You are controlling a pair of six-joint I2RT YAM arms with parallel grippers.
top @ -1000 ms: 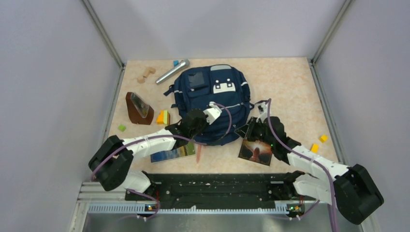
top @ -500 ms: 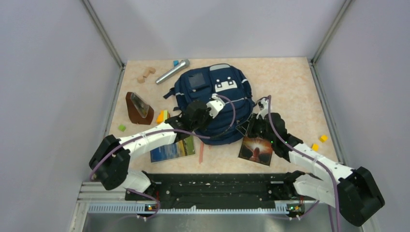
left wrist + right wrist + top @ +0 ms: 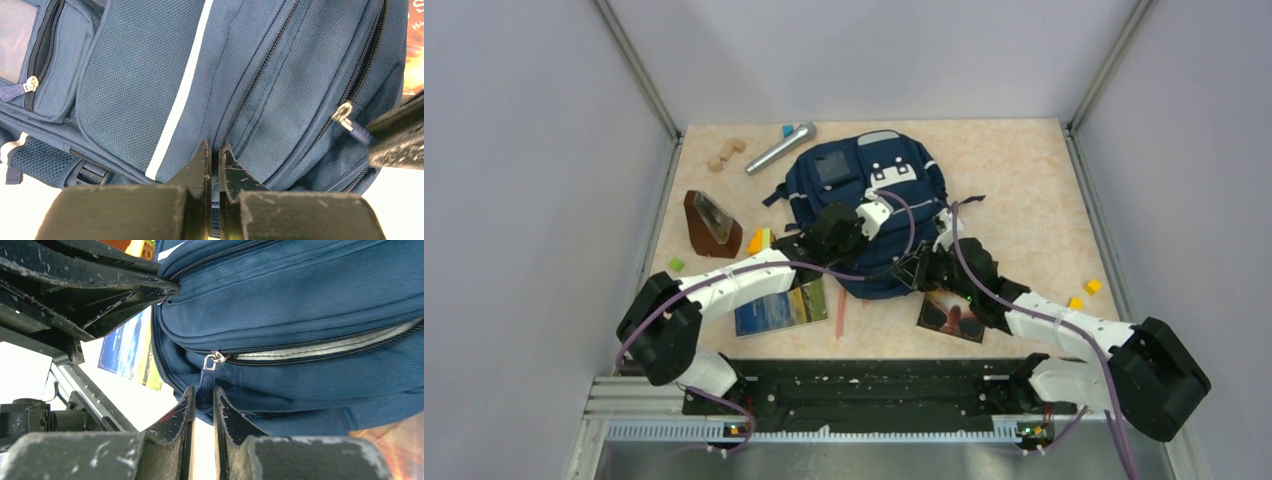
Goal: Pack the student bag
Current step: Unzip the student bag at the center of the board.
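Only close-up, right hand (image 3: pixel 203 394) pinching zipper pull (image 3: pixel 206 380)

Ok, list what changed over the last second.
The right gripper slid left and now pinches the blue zipper pull of the navy-blue fabric backpack. The left gripper, shut on its fabric, moved toward the far edge. The silver microphone and coloured blocks stayed put.
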